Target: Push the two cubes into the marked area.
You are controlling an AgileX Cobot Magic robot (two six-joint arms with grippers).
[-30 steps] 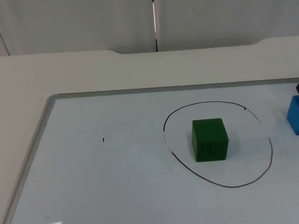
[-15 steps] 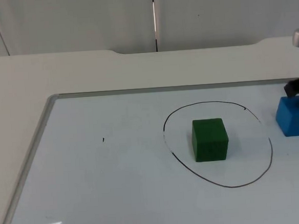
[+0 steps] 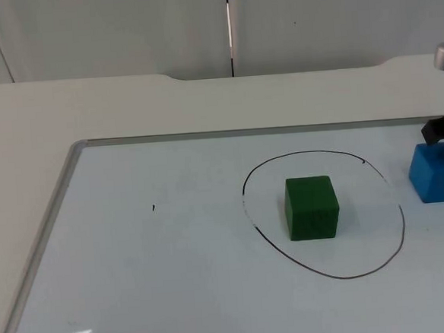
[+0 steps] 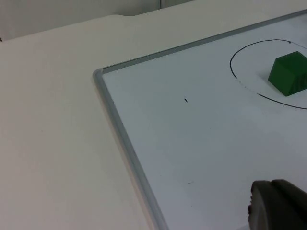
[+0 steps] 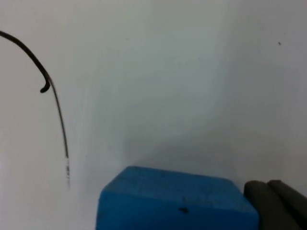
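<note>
Right gripper point(image 3: 442, 130) sits just behind the blue cube point(image 3: 439, 173), seemingly touching it, placed to shove it; fingers closed. That cube lies just outside the drawn ring point(image 3: 324, 215). Green cube point(image 3: 312, 207) sits inside. Left gripper point(image 4: 278, 206) waits.

Grey partition wall point(image 3: 121, 29) with a bright vertical seam, cream table point(image 3: 23, 150), metal-framed whiteboard point(image 3: 177, 291)

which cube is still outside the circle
The blue cube, right of the drawn circle by the right gripper; the green cube sits inside it.
</note>
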